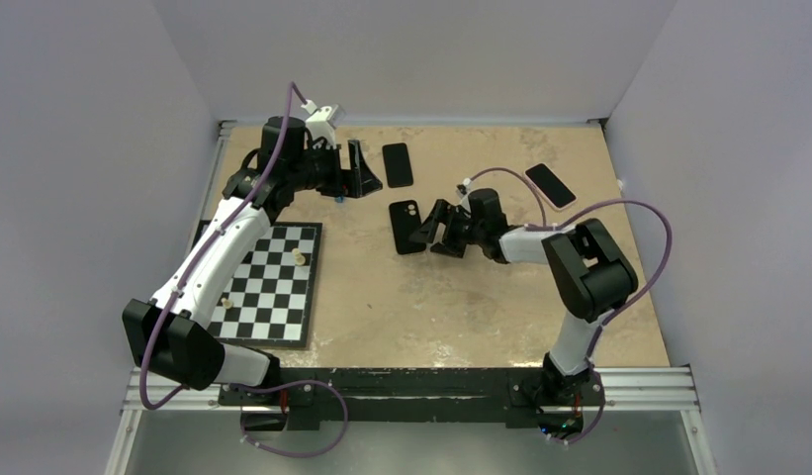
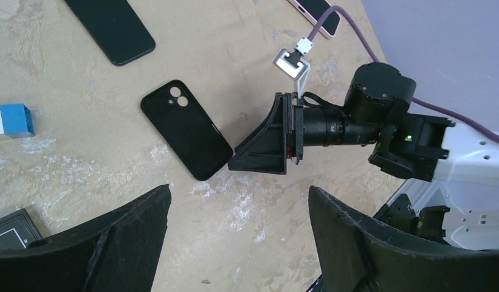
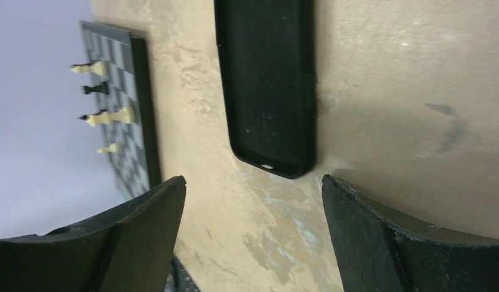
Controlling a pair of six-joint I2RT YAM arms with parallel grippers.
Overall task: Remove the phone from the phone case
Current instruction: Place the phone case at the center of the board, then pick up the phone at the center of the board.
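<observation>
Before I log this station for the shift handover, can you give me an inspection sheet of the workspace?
Surface: tan table, scuffed pale in patches.
Job's things: black phone case flat, open side up; empty.
Clutter: black phone, pink-edged phone, chessboard with pieces, blue-white block.
Grippers: left gripper open; right gripper open beside the case.
Cables: purple cables loop over both arms.
Surroundings: plain pale walls.

A robot lab test bench — a worn tan table (image 1: 461, 317) boxed in by plain pale walls (image 1: 85, 148), the left arm (image 1: 209, 257) and right arm (image 1: 589, 267) bolted to a metal rail (image 1: 659, 381) at its near edge, purple cables (image 1: 669, 237) looping off them — a chessboard (image 1: 268, 287) lies on top.
</observation>
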